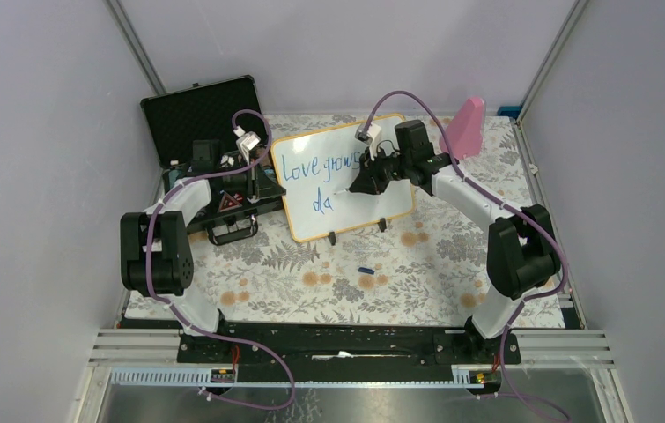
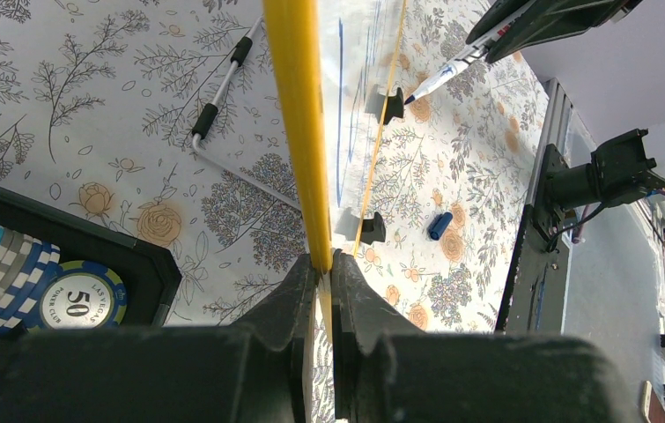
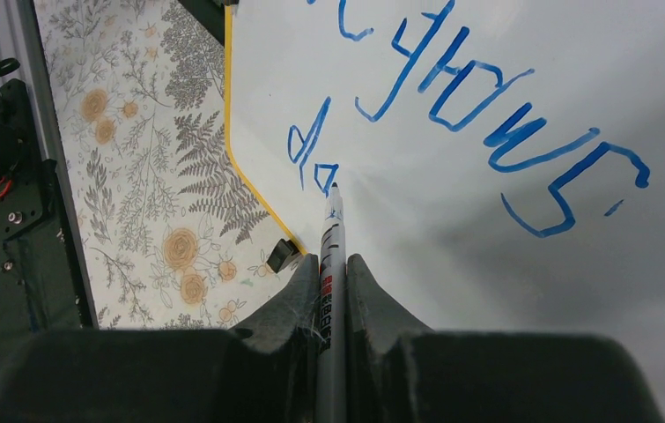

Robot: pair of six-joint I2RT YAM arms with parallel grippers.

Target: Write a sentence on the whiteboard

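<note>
Blue marker writing, the sentence (image 1: pixel 315 167), runs across the whiteboard (image 1: pixel 359 211): "Love grows" on the upper line and "da" below it. The whiteboard stands tilted on its small black feet (image 1: pixel 332 238) in the middle of the floral table cover (image 1: pixel 311 282).

The left gripper (image 2: pixel 324 264) is at the whiteboard's left edge, its jaws pinched tight on the yellow rim (image 2: pixel 298 115). The right gripper (image 3: pixel 333 264) is in front of the whiteboard's face, clamped closed around a white marker (image 3: pixel 332 229). The marker's tip is just off the board near the "a" of the lower line.

A black case (image 1: pixel 201 110) lies open just left of the whiteboard, with poker chips (image 2: pixel 86 300) inside. A small blue cap (image 1: pixel 365 270) rests on the cover near the whiteboard's feet, on the side towards the arm bases. A pink object (image 1: pixel 465 123) stands beyond the whiteboard's right corner.
</note>
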